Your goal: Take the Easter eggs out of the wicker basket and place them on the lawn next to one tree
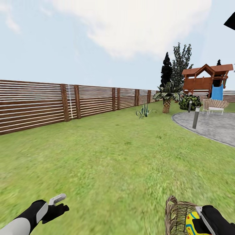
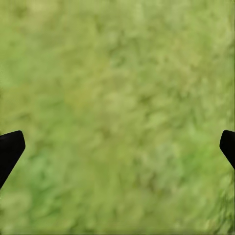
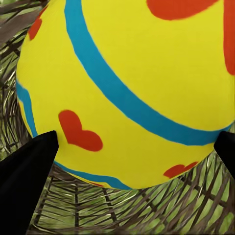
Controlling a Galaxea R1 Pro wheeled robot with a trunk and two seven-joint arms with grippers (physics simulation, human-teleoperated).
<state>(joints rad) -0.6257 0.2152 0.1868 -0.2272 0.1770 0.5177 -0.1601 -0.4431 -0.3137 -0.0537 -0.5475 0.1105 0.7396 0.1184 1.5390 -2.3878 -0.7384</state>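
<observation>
Easter egg (image 3: 142,83): yellow w/ blue bands, red hearts, over wicker basket (image 3: 122,210).

No readable text, labels, numbers or signs appear on anything here.

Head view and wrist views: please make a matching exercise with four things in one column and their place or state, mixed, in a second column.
Things:
1. Easter egg
2. left gripper
3. wicker basket
4. slatted fence

Place or state:
A. open above bare grass
B. along the left side of the lawn
C. between the right gripper's fingers
D. at the bottom right, on the lawn

Pairs: 1-C, 2-A, 3-D, 4-B
</observation>
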